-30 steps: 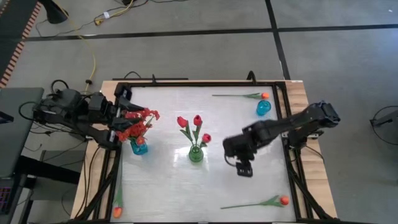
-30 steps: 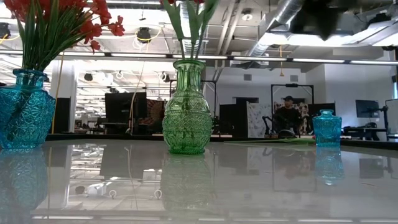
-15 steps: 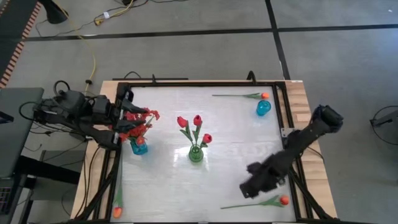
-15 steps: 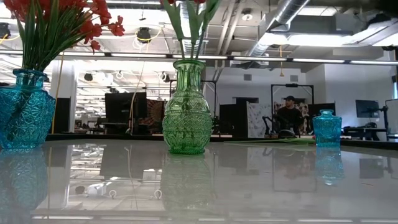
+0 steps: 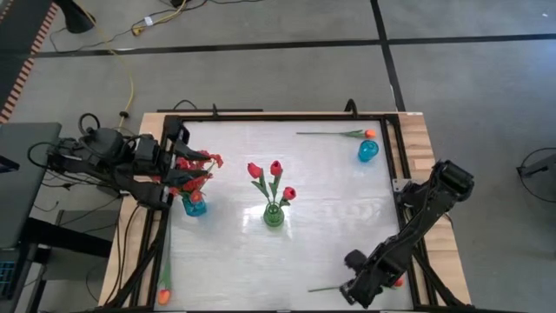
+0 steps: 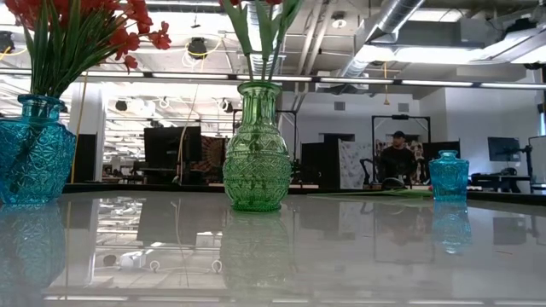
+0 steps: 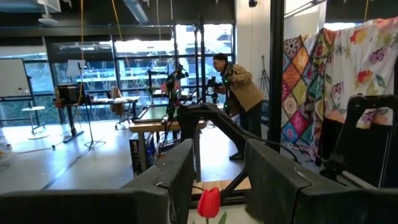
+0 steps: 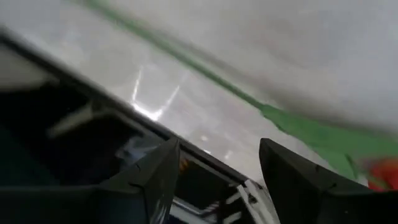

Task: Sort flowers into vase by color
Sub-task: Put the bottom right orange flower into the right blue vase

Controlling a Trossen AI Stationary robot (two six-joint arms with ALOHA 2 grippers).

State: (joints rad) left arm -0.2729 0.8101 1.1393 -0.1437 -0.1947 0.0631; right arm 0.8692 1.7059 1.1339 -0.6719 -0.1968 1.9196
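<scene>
A bushy red spray stands in a blue vase at the table's left. My left gripper is beside the spray, open and with nothing between its fingers. Three red tulips stand in the green vase at mid-table. An orange tulip lies flat near the front right corner. My right gripper hovers open over its stem, the bloom off to one side. Two more orange tulips lie on the table, one at the far right and one at the near left.
A small blue vase stands with nothing in it at the far right, next to the far orange tulip. A dark frame rail borders the table. The low view shows all three vases and a person far off in the room behind.
My right gripper has swung from mid-table beside the green vase toward the near right corner. It has sunk and rolled about its own axis, and now points down over the near orange tulip's stem. Flowers and vases have stayed in place.
</scene>
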